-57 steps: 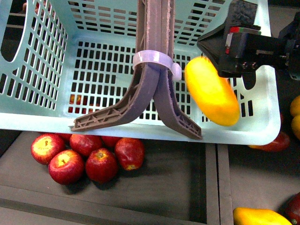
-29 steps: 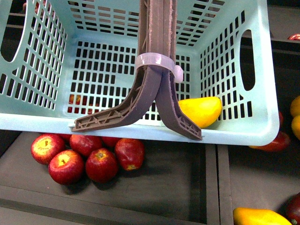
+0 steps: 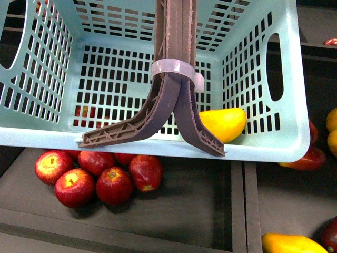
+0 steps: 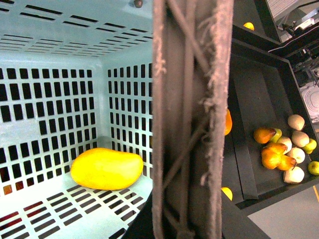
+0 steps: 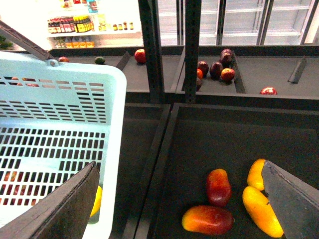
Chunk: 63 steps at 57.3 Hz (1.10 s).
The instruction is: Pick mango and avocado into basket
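Note:
The turquoise basket (image 3: 31, 134) hangs close in the front view, its brown handles (image 3: 176, 63) running up the middle. The yellow mango (image 3: 224, 124) lies on the basket floor in the near right corner; it also shows in the left wrist view (image 4: 106, 168). My left gripper (image 4: 192, 224) is shut on the basket's handle (image 4: 192, 109), which hides its jaws. My right gripper (image 5: 179, 209) is open and empty, beside the basket's rim (image 5: 112, 149) and above a dark bin. A small dark green fruit (image 5: 99, 60) lies on the far shelf, too small to name.
Red apples (image 3: 95, 176) lie in the bin under the basket. Red-blushed mangoes (image 5: 209, 204) and yellow ones (image 5: 261, 209) lie in the bin below my right gripper. Dark shelf posts (image 5: 152, 50) stand behind. Mixed small fruit (image 4: 284, 149) fills a bin beyond the basket.
My right gripper held the mango over the basket earlier. It has let go and left the front view; the mango now lies on the basket floor.

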Each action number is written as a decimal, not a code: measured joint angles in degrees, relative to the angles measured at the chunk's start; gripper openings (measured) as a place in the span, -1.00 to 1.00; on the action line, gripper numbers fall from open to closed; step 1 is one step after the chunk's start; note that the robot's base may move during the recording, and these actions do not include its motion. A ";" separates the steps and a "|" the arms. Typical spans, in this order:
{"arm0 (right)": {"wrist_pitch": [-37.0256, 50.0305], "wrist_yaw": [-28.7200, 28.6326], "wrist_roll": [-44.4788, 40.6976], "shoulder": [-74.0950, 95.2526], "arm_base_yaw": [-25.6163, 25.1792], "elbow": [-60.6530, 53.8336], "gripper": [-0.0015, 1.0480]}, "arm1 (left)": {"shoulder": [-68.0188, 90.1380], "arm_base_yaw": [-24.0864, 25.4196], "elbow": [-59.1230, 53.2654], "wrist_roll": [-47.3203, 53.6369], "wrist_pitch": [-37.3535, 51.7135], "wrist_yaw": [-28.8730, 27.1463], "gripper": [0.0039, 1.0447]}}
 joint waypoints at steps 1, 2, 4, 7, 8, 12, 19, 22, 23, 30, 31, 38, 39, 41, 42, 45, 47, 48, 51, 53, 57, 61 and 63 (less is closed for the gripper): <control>0.00 0.00 -0.02 0.00 0.00 0.00 0.85 | 0.00 0.00 0.00 0.00 0.00 0.00 -0.89; 0.00 0.00 -0.02 -0.02 0.00 0.00 0.85 | 0.00 0.00 0.00 0.00 0.00 0.00 -0.89; 1.36 2.43 -0.35 -0.17 1.01 -0.44 0.80 | 0.00 0.00 0.00 0.00 0.00 0.02 -0.89; 4.70 7.80 -1.16 -0.79 3.39 -1.77 0.64 | 0.00 0.00 0.00 -0.02 0.00 0.02 -0.89; 4.96 8.39 -1.31 -0.98 3.69 -2.01 0.60 | 0.00 0.00 0.00 0.00 0.00 0.02 -0.89; 5.29 9.49 -1.84 -2.49 5.01 -3.23 0.37 | 0.00 0.00 0.00 0.00 0.00 0.04 -0.89; 4.42 10.03 -2.25 -4.94 5.27 -4.74 -0.03 | 0.00 0.00 0.00 0.00 0.00 0.02 -0.89; 3.80 10.05 -2.34 -5.95 5.27 -5.16 -0.20 | 0.00 0.00 0.00 0.00 0.00 -0.02 -0.89; 3.67 10.05 -2.36 -6.14 5.29 -5.25 -0.24 | 0.00 0.00 0.00 0.00 0.00 -0.02 -0.89; 2.23 10.05 -2.38 -8.63 5.29 -6.14 -0.64 | 0.00 0.00 0.00 0.00 0.00 -0.02 -0.89; 1.97 10.05 -2.38 -9.03 5.29 -6.27 -0.71 | 0.00 0.00 0.00 0.00 0.00 -0.02 -0.89; 1.07 10.05 -2.58 -10.54 5.29 -6.84 -0.74 | 0.00 0.00 0.00 0.00 0.00 0.00 -0.89; 1.07 10.05 -2.58 -10.60 5.29 -6.84 -0.67 | 0.00 0.00 0.00 0.00 0.00 0.00 -0.89; 1.07 10.05 -2.60 -10.64 5.29 -6.86 -0.57 | 0.00 0.00 0.00 0.00 0.00 0.00 -0.89; 1.07 10.05 -2.58 -10.67 5.29 -6.84 -0.51 | 0.00 0.00 0.00 0.00 0.00 0.00 -0.89; 1.05 10.05 -2.60 -10.67 5.29 -6.86 -0.34 | 0.00 0.00 0.00 -0.02 0.00 0.02 -0.89; 1.05 10.05 -2.60 -10.67 5.29 -6.86 -0.20 | 0.00 0.00 0.00 0.00 0.00 0.00 -0.89; 1.05 10.05 -2.60 -10.67 5.29 -6.86 -0.17 | 0.00 0.00 0.00 0.00 0.00 0.00 -0.89; 1.05 10.05 -2.60 -10.67 5.29 -6.86 0.00 | 0.00 0.00 0.00 0.00 0.00 0.00 -0.89; 1.05 10.05 -2.60 -10.67 5.29 -6.86 0.13 | 0.00 0.00 0.00 0.00 0.00 0.00 -0.89; 1.05 10.05 -2.60 -10.67 5.29 -6.86 0.34 | 0.00 0.00 0.00 0.00 0.00 0.02 -0.89; 1.05 10.05 -2.58 -10.67 5.29 -6.86 0.57 | 0.00 0.00 0.00 0.00 0.00 0.00 -0.89; 1.05 10.05 -2.60 -10.67 5.29 -6.86 0.67 | 0.00 0.00 0.00 0.00 0.00 0.00 -0.89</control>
